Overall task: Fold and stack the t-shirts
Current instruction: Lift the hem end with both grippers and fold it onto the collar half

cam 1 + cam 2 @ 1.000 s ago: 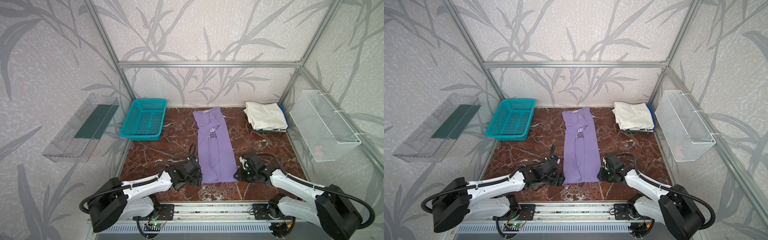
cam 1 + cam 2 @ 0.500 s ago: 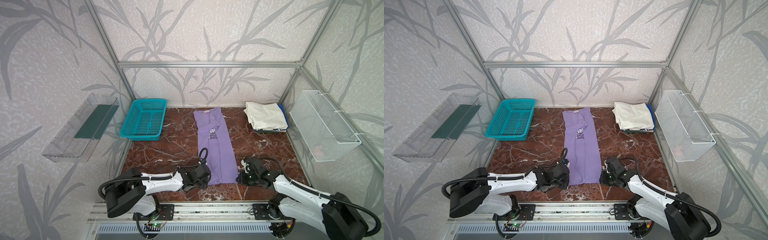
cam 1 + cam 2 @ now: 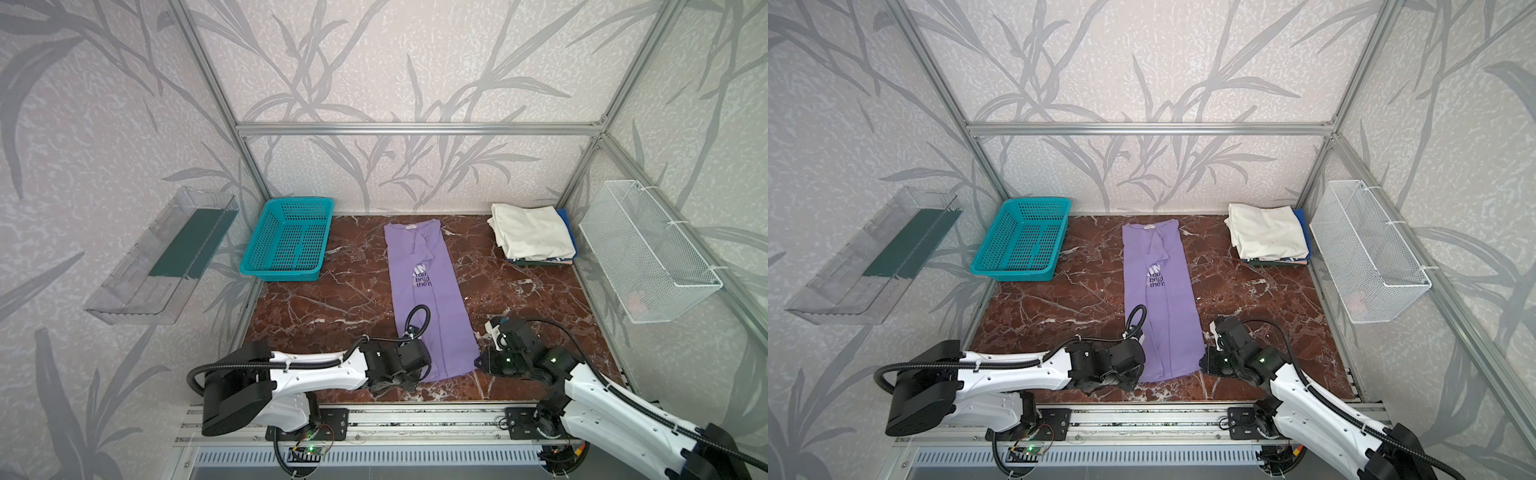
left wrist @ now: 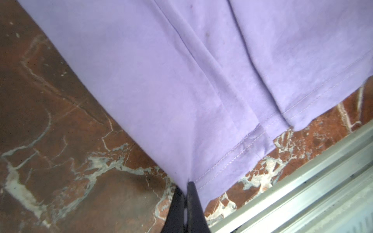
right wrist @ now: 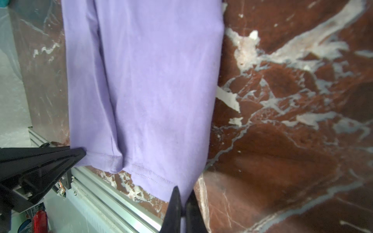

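Note:
A lavender t-shirt (image 3: 430, 291) (image 3: 1163, 299) lies on the marble table as a long narrow strip, folded lengthwise, collar at the far end. My left gripper (image 3: 428, 370) (image 3: 1140, 372) is shut on the near left corner of its hem. In the left wrist view the purple cloth (image 4: 181, 80) is pinched between the black tips of the left gripper (image 4: 184, 184). My right gripper (image 3: 478, 365) (image 3: 1202, 363) is shut on the near right corner, with the cloth (image 5: 151, 80) running in between the tips of the right gripper (image 5: 182, 191). A cream-white folded t-shirt (image 3: 532, 232) (image 3: 1266, 235) tops a stack at the back right, blue edges (image 3: 567, 224) showing beneath.
A teal lattice basket (image 3: 286, 241) (image 3: 1021, 245) stands at the back left. A white wire basket (image 3: 648, 249) hangs on the right wall and a clear plastic tray (image 3: 166, 257) on the left wall. An aluminium rail (image 3: 395, 419) runs along the front edge.
My left gripper slid right onto the hem's near left corner and shut on it. My right gripper shut on the near right corner. The shirt's near end narrowed slightly.

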You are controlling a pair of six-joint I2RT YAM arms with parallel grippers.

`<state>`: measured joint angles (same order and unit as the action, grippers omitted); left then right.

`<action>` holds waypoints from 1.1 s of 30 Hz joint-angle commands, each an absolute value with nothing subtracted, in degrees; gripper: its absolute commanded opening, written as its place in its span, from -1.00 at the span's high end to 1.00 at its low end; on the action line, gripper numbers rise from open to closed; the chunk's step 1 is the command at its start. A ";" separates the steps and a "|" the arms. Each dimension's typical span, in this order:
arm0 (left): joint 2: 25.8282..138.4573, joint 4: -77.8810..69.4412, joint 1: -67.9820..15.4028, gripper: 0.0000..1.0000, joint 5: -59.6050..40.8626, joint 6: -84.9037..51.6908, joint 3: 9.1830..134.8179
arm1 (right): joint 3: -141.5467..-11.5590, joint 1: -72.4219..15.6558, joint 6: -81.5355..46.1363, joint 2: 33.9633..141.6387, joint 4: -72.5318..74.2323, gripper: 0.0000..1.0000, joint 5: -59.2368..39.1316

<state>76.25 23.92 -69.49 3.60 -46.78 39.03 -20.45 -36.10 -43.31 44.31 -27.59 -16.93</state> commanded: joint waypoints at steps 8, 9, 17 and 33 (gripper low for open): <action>69.57 28.83 -69.70 1.00 10.05 -50.14 39.57 | -28.26 -36.48 -40.56 45.40 -32.00 1.00 -15.60; 69.65 29.19 -69.54 1.00 10.13 -49.78 40.28 | -28.83 -36.51 -40.63 45.91 -31.63 1.00 -15.44; 71.63 32.47 -63.81 1.00 6.57 -46.47 43.89 | -32.42 -36.53 -41.89 51.65 -27.50 1.00 -11.95; 72.38 29.56 -52.47 1.00 1.88 -43.34 45.45 | -40.02 -33.04 -37.16 61.51 -26.80 1.00 -9.19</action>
